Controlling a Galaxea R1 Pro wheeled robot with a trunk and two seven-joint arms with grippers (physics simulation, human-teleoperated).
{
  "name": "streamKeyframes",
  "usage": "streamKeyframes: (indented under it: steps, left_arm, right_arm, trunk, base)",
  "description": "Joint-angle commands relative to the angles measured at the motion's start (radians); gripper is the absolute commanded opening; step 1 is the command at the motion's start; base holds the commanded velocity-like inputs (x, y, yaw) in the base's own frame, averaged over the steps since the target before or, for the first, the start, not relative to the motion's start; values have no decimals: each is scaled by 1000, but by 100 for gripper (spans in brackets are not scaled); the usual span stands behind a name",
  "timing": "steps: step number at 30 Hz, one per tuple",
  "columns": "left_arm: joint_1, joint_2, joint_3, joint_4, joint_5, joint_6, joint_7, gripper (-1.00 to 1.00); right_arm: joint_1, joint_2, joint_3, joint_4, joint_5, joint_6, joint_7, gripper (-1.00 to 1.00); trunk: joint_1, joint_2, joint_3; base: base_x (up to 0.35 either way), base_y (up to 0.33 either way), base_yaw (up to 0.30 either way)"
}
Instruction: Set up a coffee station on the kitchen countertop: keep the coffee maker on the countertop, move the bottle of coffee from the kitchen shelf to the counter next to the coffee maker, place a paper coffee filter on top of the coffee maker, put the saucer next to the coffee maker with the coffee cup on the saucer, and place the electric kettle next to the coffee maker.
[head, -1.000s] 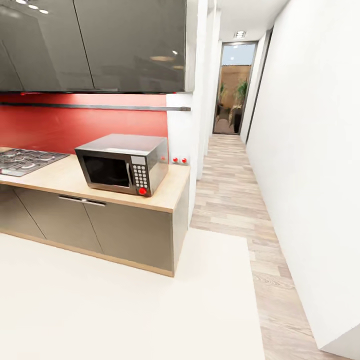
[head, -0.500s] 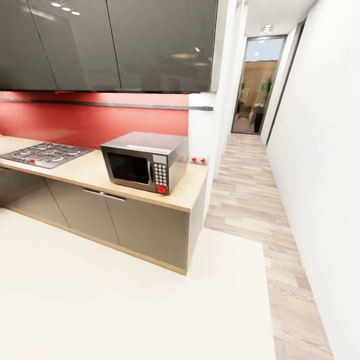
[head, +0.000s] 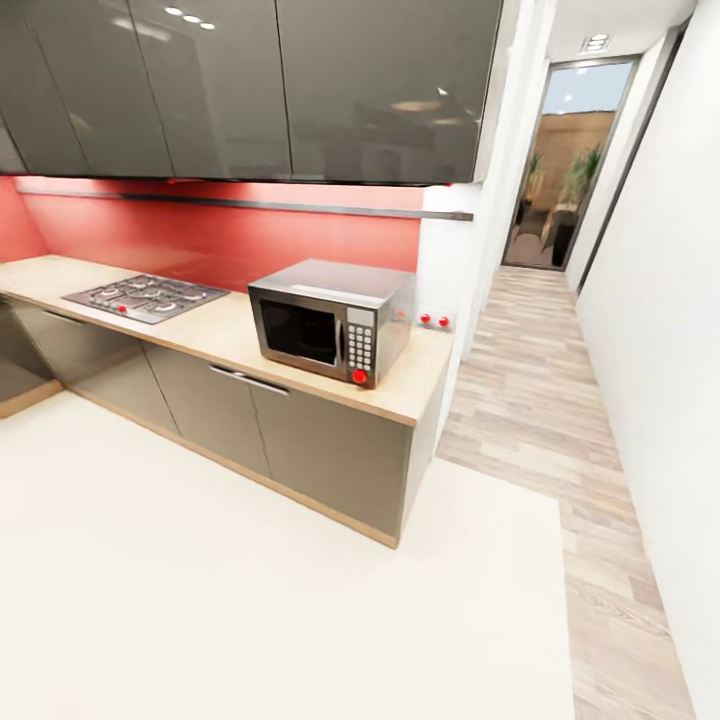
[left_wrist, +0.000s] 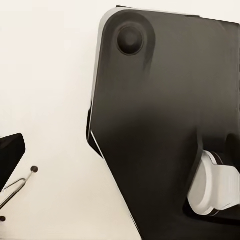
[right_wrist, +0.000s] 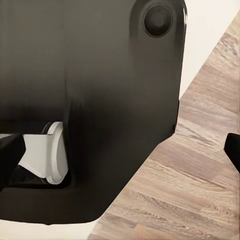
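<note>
Head view is looking along a beige wood-grain worktop (head: 225, 335) running above grey cabinet fronts (head: 300, 440), with a red backsplash (head: 220, 240) behind it and glossy dark wall cabinets (head: 300, 90) hanging overhead. A steel microwave (head: 332, 322) is sitting near the worktop's end, and a gas hob (head: 145, 297) is lying farther along, well apart from it. A thin dark rail or shelf board (head: 250, 206) is running along the wall just under the wall cabinets; nothing can be made out on it. Two red wall switches (head: 434, 321) are showing beside the microwave. A wood-plank corridor (head: 540, 370) is leading off toward a glazed door (head: 565, 165). Left wrist view is showing the robot's dark base shell (left_wrist: 165, 125) over a cream floor (left_wrist: 45, 75); right wrist view is showing the same dark shell (right_wrist: 90, 100) where cream floor is meeting wood planks (right_wrist: 200, 165). Whether either pincer is spread or pressed together, I cannot tell.
</note>
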Motion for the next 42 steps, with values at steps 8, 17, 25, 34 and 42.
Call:
streamKeyframes:
  steps: [8, 17, 25, 34, 42]
  left_arm:
    - [0, -1, 4, -1, 1, -2, 0, 100]
    - [0, 0, 4, -1, 1, -2, 0, 100]
    - [0, -1, 4, -1, 1, -3, 0, 100]
    - [0, -1, 4, -1, 1, -2, 0, 100]
    - [0, -1, 4, -1, 1, -2, 0, 100]
  right_arm:
    - [-1, 0, 0, 1, 0, -3, 0, 100]
    - [-1, 0, 0, 1, 1, -3, 0, 100]
    - [-1, 0, 0, 1, 1, -3, -1, 100]
    - [-1, 0, 0, 1, 0, -3, -1, 100]
    - [-1, 0, 0, 1, 0, -3, 0, 100]
  trunk:
    - [-31, 55, 17]
    - [-65, 118, 37]
    - [-96, 174, 54]
    - [-111, 202, 59]
    - [-111, 202, 51]
  base:
    - [0, 0, 240]
    - [0, 0, 240]
    - [0, 0, 240]
    - [0, 0, 240]
    - [0, 0, 240]
